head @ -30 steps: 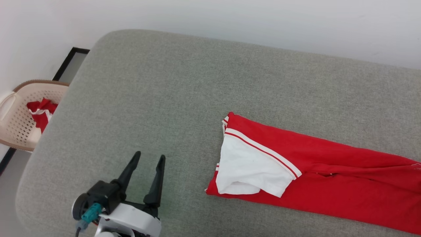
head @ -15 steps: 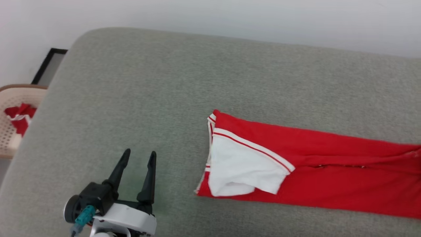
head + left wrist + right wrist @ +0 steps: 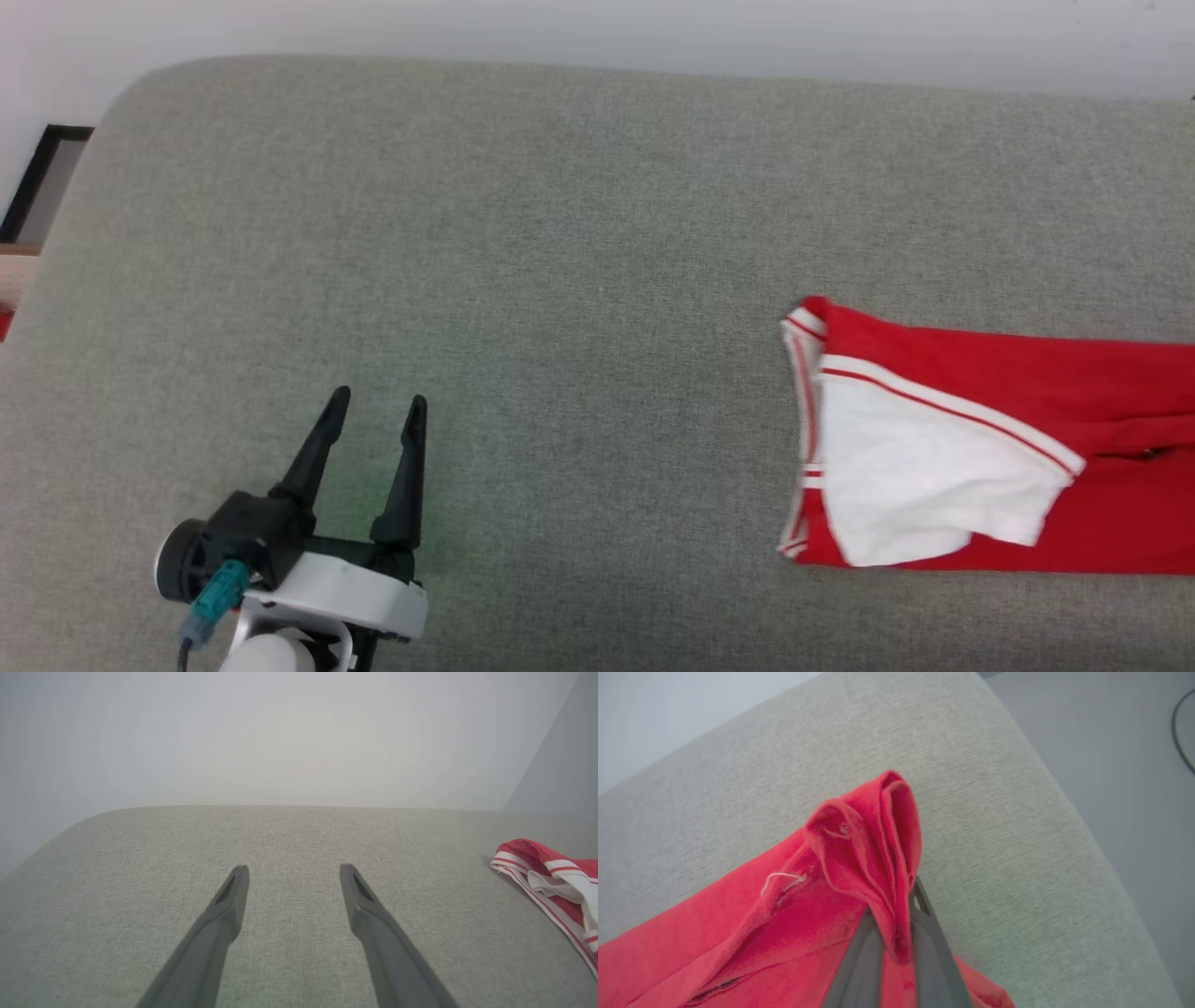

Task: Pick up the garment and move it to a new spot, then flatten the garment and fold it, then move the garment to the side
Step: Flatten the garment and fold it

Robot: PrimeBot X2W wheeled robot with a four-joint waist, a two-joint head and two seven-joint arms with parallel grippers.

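The garment [image 3: 1111, 411], red with a white sleeve panel [image 3: 924, 467] and white stripe trim, lies stretched out at the right of the grey cushion [image 3: 560, 233] and runs off the head view's right edge. Its striped end also shows in the left wrist view [image 3: 556, 877]. In the right wrist view, my right gripper [image 3: 896, 914] is shut on a bunched red fold of the garment [image 3: 859, 858] near the cushion's edge. My left gripper [image 3: 379, 398] stands open over bare cushion at the lower left, far from the garment, with nothing between its fingers [image 3: 294, 869].
The cushion's rounded edge drops to grey floor [image 3: 1134, 765], where a dark cable [image 3: 1183, 732] lies. A pale wall runs behind the cushion. A dark frame [image 3: 37, 177] and a sliver of a basket [image 3: 7, 280] sit past the cushion's left end.
The head camera has swung, pushing the basket almost out of view. The garment has slid to the right along the cushion, away from the left gripper, which stays open.
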